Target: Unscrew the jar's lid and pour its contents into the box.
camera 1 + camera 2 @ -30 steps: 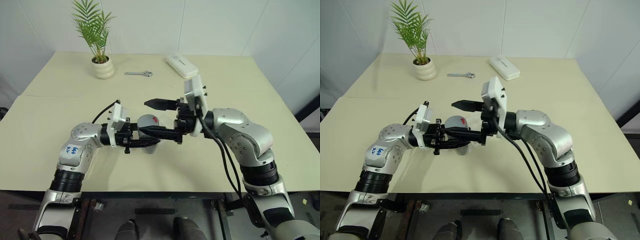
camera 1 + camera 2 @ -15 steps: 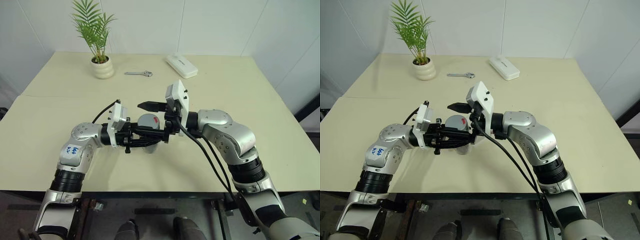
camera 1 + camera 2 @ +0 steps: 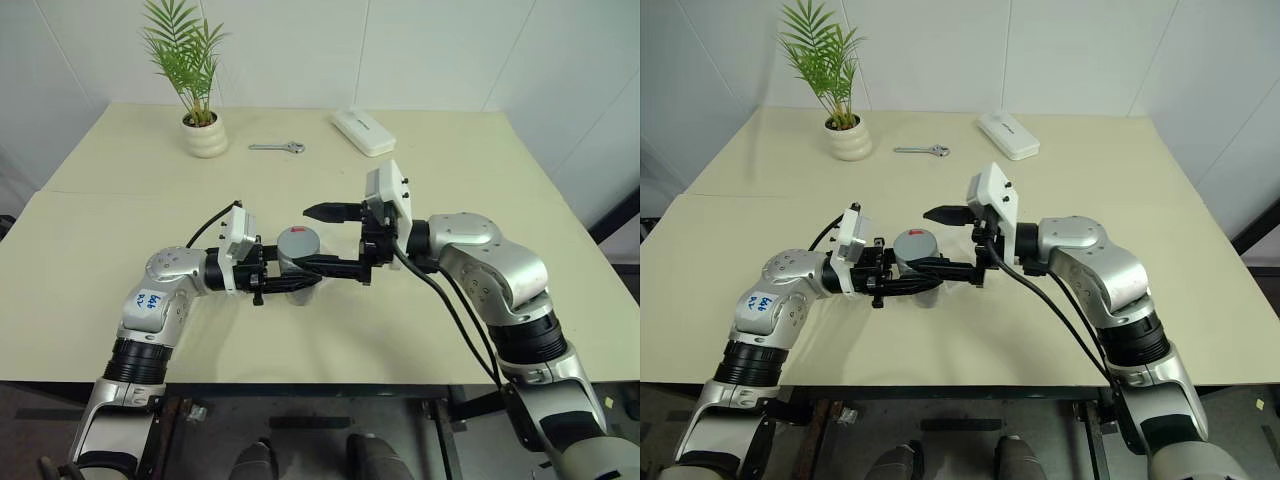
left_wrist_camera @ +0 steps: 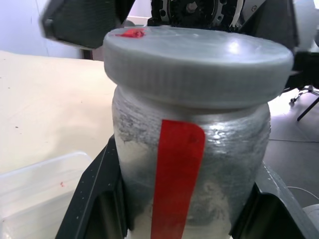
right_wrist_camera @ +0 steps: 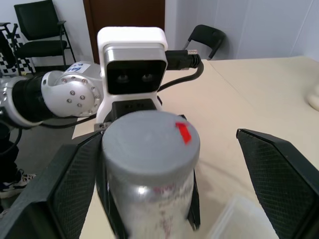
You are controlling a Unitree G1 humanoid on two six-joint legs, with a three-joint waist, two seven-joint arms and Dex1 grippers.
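My left gripper (image 3: pixel 300 283) is shut on the body of the jar (image 4: pixel 194 169), a silvery translucent cylinder with a red stripe, held upright above the table. The grey lid (image 3: pixel 298 240) with its small red mark sits on the jar. My right gripper (image 3: pixel 306 238) reaches in from the right and stands open, one finger (image 5: pixel 75 184) close beside the lid and the other finger (image 5: pixel 284 179) well clear of it. The contents are hidden inside the jar. A corner of the clear box (image 4: pixel 35 184) lies on the table just below the jar.
At the back of the table (image 3: pixel 480 180) stand a white plant pot (image 3: pixel 205 138) with a palm, a small metal wrench (image 3: pixel 280 148) and a white oblong case (image 3: pixel 363 132). The table's front edge runs just below both arms.
My right gripper swung left over the jar half a second ago and has drawn back to the right since, open throughout. The left gripper keeps its hold on the jar.
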